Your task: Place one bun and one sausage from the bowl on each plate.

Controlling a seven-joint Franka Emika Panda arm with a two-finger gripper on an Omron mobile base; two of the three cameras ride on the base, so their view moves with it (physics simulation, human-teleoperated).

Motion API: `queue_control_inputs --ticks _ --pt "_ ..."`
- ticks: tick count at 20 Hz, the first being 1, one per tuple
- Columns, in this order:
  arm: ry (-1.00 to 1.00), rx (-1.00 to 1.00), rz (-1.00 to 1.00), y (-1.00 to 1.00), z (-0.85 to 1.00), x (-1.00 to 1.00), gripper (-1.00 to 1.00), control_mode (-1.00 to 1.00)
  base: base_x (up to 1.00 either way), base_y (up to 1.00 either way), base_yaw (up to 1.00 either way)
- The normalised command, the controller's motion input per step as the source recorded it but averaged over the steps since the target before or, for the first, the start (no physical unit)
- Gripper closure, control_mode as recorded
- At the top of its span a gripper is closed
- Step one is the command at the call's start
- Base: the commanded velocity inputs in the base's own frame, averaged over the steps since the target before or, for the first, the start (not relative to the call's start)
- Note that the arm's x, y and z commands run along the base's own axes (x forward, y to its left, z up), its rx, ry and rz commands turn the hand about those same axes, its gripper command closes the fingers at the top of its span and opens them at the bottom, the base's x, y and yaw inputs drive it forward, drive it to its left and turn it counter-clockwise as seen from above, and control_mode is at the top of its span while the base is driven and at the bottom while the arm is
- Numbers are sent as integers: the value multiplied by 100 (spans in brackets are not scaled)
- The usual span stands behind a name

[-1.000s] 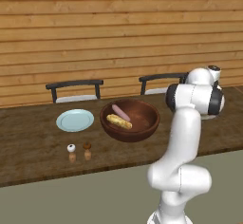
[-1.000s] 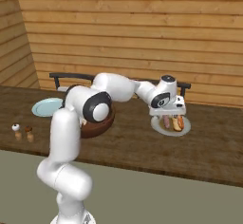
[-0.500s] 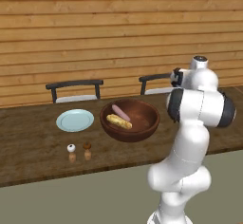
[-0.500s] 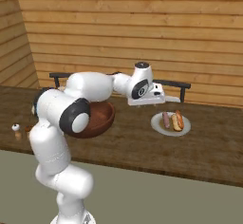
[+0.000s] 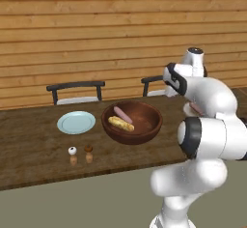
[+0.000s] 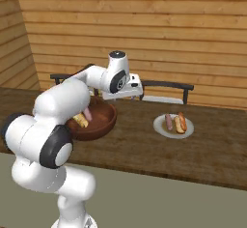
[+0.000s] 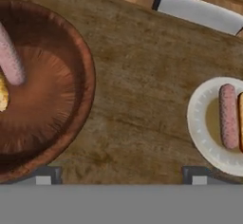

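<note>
The dark wooden bowl (image 5: 144, 124) (image 6: 103, 122) (image 7: 57, 90) holds one bun (image 5: 120, 123) (image 6: 80, 121) and one sausage (image 5: 122, 113) (image 7: 9, 59). A bare pale plate (image 5: 76, 122) lies left of it. Right of the bowl, the other plate (image 6: 157, 124) (image 7: 195, 123) carries a sausage (image 6: 168, 121) (image 7: 229, 116) and a bun (image 6: 177, 123). My gripper (image 5: 170, 83) (image 6: 123, 95) (image 7: 121, 178) hangs open and empty above the table, between the bowl's right rim and the loaded plate, pointing down.
Salt and pepper shakers (image 5: 80, 155) stand near the table's front edge, left of the bowl. Two dark chairs (image 5: 76, 91) (image 6: 164, 91) stand behind the table, against a wooden plank wall. Bare tabletop (image 7: 137, 99) lies under the hand.
The arm has swung left from above the loaded right plate to the gap beside the bowl. Bun and sausage stay on that plate. The jaws stayed open.
</note>
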Motion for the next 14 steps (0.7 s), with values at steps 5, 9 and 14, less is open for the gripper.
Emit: queue_control_inputs --ticks 5,9,14 --pt "0 17 13 100 20 -38 -100 -100 0 0 0" --pt "0 4 12 100 -27 -32 -100 -100 0 0 0" --pt "5 0 7 100 -42 -1 -100 -100 0 0 0"
